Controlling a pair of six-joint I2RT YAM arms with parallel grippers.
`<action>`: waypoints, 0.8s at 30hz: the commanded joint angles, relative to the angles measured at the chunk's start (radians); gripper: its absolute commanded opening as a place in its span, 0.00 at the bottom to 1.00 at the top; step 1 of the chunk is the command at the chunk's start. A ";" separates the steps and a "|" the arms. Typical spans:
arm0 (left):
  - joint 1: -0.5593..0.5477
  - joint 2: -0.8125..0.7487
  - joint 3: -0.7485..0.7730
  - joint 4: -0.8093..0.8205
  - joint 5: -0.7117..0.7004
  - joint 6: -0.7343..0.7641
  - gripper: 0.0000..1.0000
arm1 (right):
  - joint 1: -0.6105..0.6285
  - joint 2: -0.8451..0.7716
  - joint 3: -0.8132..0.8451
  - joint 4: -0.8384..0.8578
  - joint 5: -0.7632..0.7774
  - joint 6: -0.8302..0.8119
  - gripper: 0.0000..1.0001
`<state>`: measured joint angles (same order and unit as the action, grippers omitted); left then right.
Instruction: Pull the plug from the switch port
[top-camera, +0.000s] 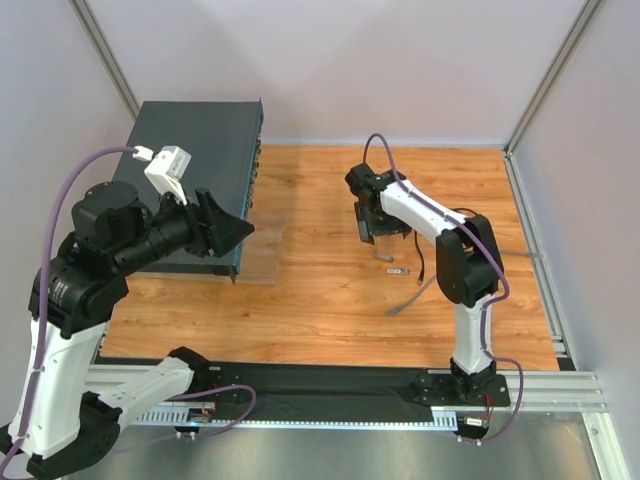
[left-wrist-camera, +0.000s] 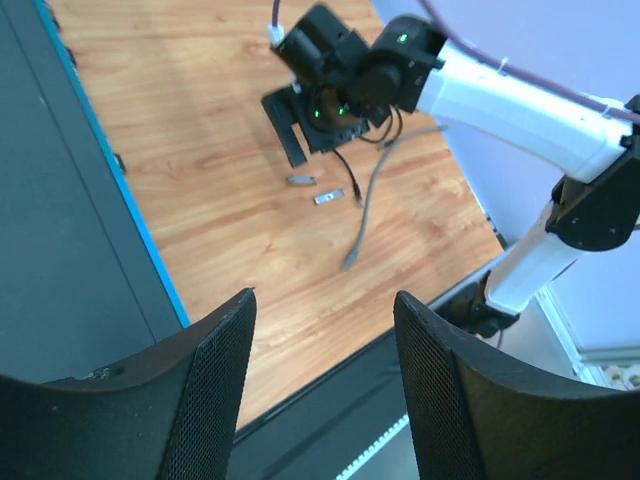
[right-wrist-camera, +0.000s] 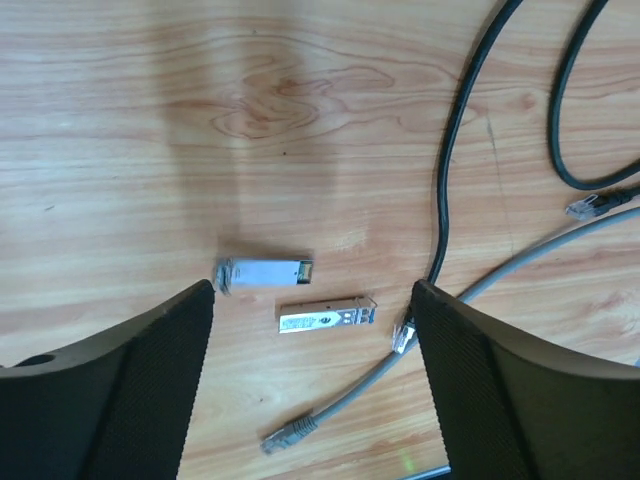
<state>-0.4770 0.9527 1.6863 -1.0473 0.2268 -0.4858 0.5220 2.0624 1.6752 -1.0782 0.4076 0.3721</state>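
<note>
"While both arms hang over the table, where does the switch sit?"

"Flat at the far left of the wood, with its thin socket face turned toward the middle. I can't tell whether anything sits in those sockets."

"And the left gripper?"

"It's above the switch's near right corner. Its fingers are partly open with nothing between them."

"What about the right gripper?"

"It's near the middle of the table, well apart from the switch, and it points down. Its jaws are released and empty. Below it a silver plug and a second silver plug lie flat on the wood. They are close together but not touching."

"Any cables?"

"A grey cable lies loose just right of the plugs. A black cable curves down beside it."
</note>
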 joint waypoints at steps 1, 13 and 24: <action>0.005 -0.044 -0.057 0.049 0.089 -0.030 0.66 | -0.002 -0.116 0.021 0.060 -0.024 -0.056 0.83; 0.003 -0.342 -0.405 0.254 0.284 -0.215 0.65 | -0.002 -0.358 -0.354 0.260 -0.062 0.047 0.77; -0.357 -0.128 -0.286 0.331 -0.034 -0.208 0.65 | 0.000 -0.878 -0.790 0.451 -0.285 0.211 0.84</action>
<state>-0.7246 0.7486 1.2972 -0.7872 0.3660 -0.7082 0.5205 1.2350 0.9360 -0.7086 0.1761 0.5201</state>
